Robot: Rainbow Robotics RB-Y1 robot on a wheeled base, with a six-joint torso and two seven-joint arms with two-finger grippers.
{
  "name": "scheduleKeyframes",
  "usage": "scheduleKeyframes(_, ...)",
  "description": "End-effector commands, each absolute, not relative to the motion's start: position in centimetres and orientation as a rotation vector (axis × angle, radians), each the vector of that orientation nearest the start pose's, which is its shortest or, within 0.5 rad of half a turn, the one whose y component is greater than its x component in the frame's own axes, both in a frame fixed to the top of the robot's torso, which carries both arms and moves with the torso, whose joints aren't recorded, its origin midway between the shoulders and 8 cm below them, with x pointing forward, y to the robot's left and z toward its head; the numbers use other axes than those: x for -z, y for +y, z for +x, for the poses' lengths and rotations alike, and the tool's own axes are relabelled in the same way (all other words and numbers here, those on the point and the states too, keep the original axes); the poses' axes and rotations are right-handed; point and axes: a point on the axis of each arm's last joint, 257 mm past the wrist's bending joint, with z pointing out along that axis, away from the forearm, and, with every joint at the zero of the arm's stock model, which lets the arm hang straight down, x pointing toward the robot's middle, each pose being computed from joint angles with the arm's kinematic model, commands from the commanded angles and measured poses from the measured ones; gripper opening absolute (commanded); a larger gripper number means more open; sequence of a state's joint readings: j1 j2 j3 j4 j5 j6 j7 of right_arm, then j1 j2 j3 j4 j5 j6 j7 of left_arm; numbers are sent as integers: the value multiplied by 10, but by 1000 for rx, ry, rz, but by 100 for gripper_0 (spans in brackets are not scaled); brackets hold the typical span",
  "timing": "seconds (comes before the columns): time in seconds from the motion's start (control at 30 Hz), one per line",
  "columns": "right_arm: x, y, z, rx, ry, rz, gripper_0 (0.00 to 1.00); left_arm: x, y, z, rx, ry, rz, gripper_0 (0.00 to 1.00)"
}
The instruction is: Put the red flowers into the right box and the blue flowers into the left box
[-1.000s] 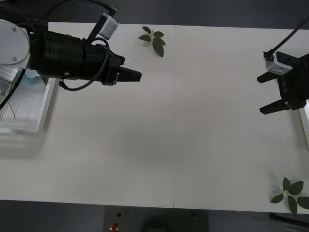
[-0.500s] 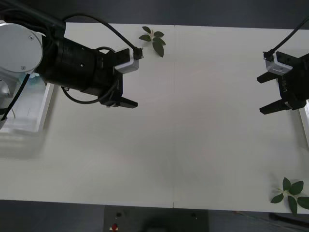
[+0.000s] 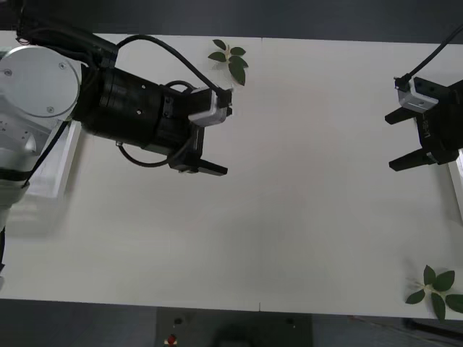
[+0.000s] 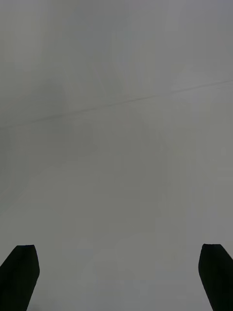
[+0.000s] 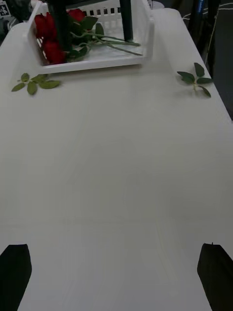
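In the front view, the left claw (image 3: 208, 148) reaches out over the white table (image 3: 304, 217) from the left side, its black fingers spread apart and holding nothing. Behind its arm, the edge of the left box (image 3: 59, 170) shows at the table's left side. The right claw (image 3: 406, 139) hangs over the table's right side, fingers apart and empty, with the rim of the right box (image 3: 456, 184) just beside it at the picture's edge. One leaf sprig (image 3: 230, 59) lies near the far edge of the table, another leaf sprig (image 3: 435, 288) near the front right corner.

In the right wrist view, the two black fingertips (image 4: 19, 272) stand wide apart over bare table.

In the left wrist view, the fingertips (image 5: 14, 272) are likewise wide apart. Across the table stands the right box (image 5: 97, 63) with the red flowers (image 5: 48, 36) lying inside, stems pointing across it. A leaf sprig (image 5: 36, 83) lies just outside the box, another (image 5: 196, 80) a little apart from it.
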State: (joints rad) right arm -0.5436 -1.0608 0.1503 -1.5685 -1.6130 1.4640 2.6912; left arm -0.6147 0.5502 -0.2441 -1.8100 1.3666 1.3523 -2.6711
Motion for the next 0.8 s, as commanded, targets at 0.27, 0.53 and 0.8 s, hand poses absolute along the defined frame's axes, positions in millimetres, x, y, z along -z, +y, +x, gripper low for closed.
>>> scheduleKeyframes(0.27,124,-267,454,-263,1835,-1684,96,133,9,419,443,1303,1796,100)
scheduleKeyframes(0.53,124,-267,454,-263,1835,-1684,96,131,8,415,467,1297,1790,100)
scheduleKeyframes(0.8,124,-267,454,-263,1835,-1684,96,134,9,415,472,1306,1786,100)
